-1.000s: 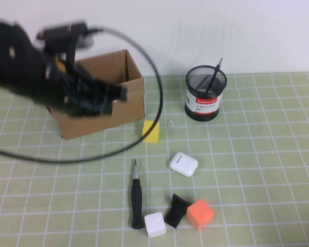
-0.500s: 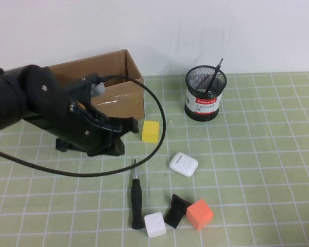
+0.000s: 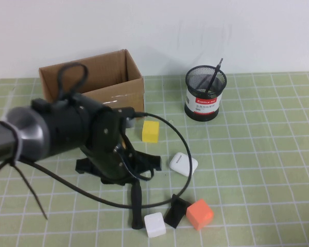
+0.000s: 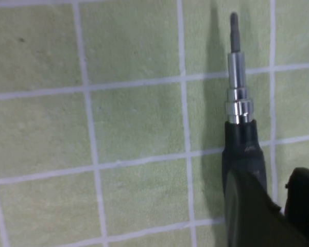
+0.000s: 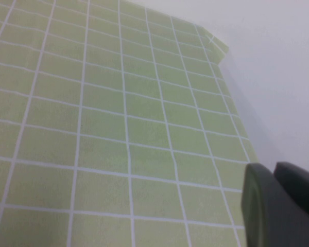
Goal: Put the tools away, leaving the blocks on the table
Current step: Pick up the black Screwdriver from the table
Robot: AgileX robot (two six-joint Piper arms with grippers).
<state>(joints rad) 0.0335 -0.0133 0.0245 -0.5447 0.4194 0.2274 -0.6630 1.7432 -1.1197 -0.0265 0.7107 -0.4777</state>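
The black-handled screwdriver (image 3: 137,205) lies on the green grid table (image 3: 257,170), its tip hidden under my left arm. In the left wrist view its metal tip (image 4: 236,77) points away and its handle (image 4: 241,146) runs under one finger. My left gripper (image 3: 121,167) hangs just over the screwdriver's tip end. Its fingers (image 4: 252,211) stand a little apart, around nothing. The thin black pen (image 3: 215,73) stands in the mesh cup (image 3: 206,95). The yellow block (image 3: 150,131), white block (image 3: 155,224) and orange block (image 3: 200,214) lie on the table. The scissors are out of view. My right gripper (image 5: 275,170) is shut over bare table.
An open cardboard box (image 3: 98,82) stands at the back left, behind my left arm. A white earbud case (image 3: 184,163) and a small black wedge (image 3: 176,210) lie close to the screwdriver's right. A black cable (image 3: 170,135) loops over the table's middle.
My left arm has swung from over the cardboard box forward and down to the screwdriver. The blocks, case, wedge and cup have not moved.
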